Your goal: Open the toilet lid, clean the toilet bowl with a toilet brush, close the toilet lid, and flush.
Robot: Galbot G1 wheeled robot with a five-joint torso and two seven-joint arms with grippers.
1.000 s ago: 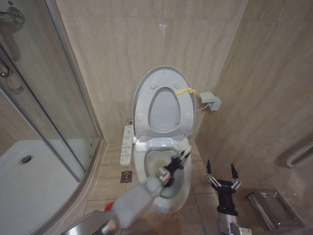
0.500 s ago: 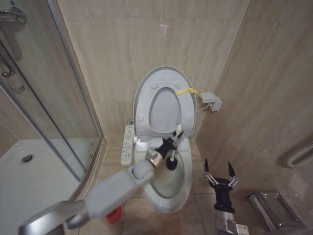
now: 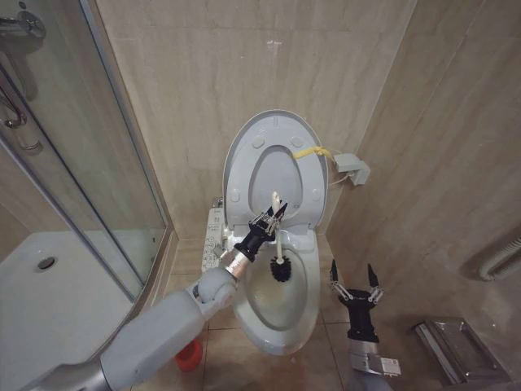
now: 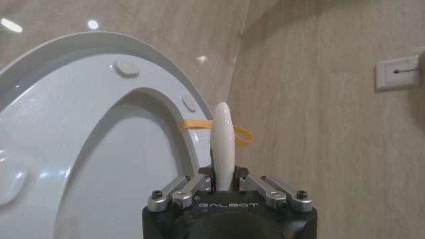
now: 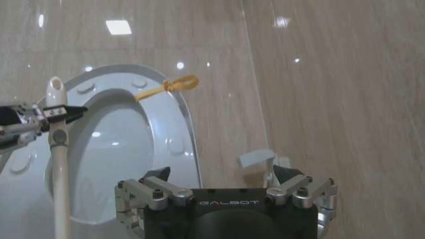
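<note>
The toilet lid [image 3: 277, 129] stands raised against the wall with the seat ring up in front of it, and a yellow strap [image 3: 308, 151] hangs at its edge. My left gripper [image 3: 273, 217] is shut on the white handle of the toilet brush [image 3: 280, 267]. The dark bristle head hangs over the rear of the toilet bowl [image 3: 281, 314]. In the left wrist view the handle [image 4: 222, 139] sticks up between the shut fingers of the left gripper [image 4: 224, 180], with the lid [image 4: 73, 104] behind. My right gripper [image 3: 352, 281] waits open beside the bowl, seen as the right gripper [image 5: 222, 174] in its own view.
A glass shower screen [image 3: 89, 163] and white shower tray [image 3: 57, 301] stand at the left. The button panel [image 3: 212, 238] runs along the bowl's left side. A red cup [image 3: 189, 355] sits on the floor. A metal fitting [image 3: 456, 349] lies at the right.
My left arm has drawn the brush up and back, from low in the bowl's front toward the rear under the raised seat. The right gripper has shifted slightly left and stays open.
</note>
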